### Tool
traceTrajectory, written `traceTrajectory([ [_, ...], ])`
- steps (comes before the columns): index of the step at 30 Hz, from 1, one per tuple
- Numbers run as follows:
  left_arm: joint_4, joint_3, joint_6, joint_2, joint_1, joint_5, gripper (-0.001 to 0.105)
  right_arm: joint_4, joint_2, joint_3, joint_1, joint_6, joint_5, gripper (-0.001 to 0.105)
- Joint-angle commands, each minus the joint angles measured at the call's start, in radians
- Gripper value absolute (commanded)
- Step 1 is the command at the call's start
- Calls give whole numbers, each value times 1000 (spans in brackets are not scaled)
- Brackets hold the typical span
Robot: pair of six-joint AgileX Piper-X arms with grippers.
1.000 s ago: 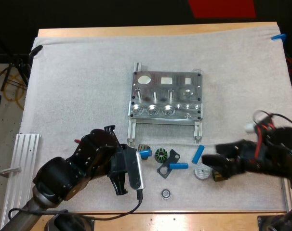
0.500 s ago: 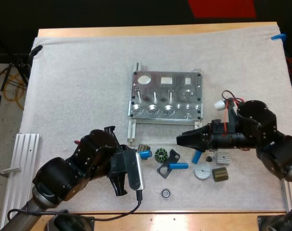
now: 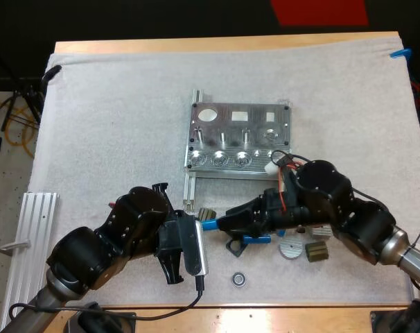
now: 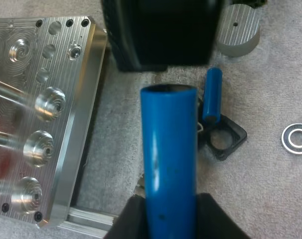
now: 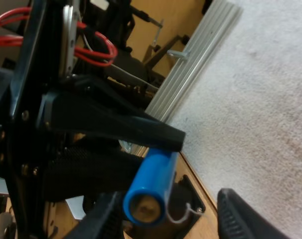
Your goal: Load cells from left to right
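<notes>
- the left gripper (image 4: 170, 223) is clamping a blue cell (image 4: 169, 159) from both sides, holding it just off the near edge of the fixture (image 3: 239, 139), towards its left corner.
- the right gripper (image 3: 225, 223) is reaching in from the fixture's near right side. its fingers are standing apart around the free end of that cell, one close beside it and the other well clear.
- the fixture is lying flat on the mat (image 3: 113, 125), with two thin rails sticking out of its near edge.
- a second cell (image 3: 256, 238) is lying on the mat on the fixture's near side, one end touching a black bracket (image 3: 238, 245).
- a ribbed disc (image 3: 289, 248) and a dark block (image 3: 317, 252) are sitting side by side off the fixture's near right corner.
- a bearing (image 3: 238, 279) is lying farther from the fixture than the bracket.
- a silver rail (image 3: 30, 236) is lying well off the fixture's near left side, at the mat's edge.
</notes>
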Motion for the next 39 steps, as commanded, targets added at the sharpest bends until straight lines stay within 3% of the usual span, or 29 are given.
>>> traceTrajectory([
  [1,-3,-6,-11,-2,-2,7,0,-23,3,-15,10,6,5,43],
  [14,-3,-6,-11,-2,-2,7,0,-96,54,-17,84,35,71,40],
  [17,-3,-6,-11,-2,-2,7,0,-96,54,-17,84,35,71,24],
  [20,-3,-6,-11,-2,-2,7,0,-96,54,-17,84,35,71,0],
  [23,-3,-6,-11,-2,-2,7,1,-96,54,-17,84,33,79,0],
  [26,-3,-13,-33,-2,-2,-37,11,-96,54,-17,84,33,79,0],
  [28,-3,-31,-76,-2,-2,-100,32,-96,54,-17,84,33,79,0],
  [29,-3,-36,-84,-2,-2,-105,36,-96,54,-17,84,33,79,0],
  [31,1,-62,-132,-2,-2,-109,58,-100,54,-17,84,27,87,0],
  [32,3,-67,-152,-2,-2,-112,62,-100,52,-17,84,26,88,0],
  [34,57,-95,-272,-11,-2,-110,61,-96,41,-28,84,17,104,0],
  [39,123,-100,-358,-113,-2,-131,49,-22,-3,-74,84,-74,249,0],
])
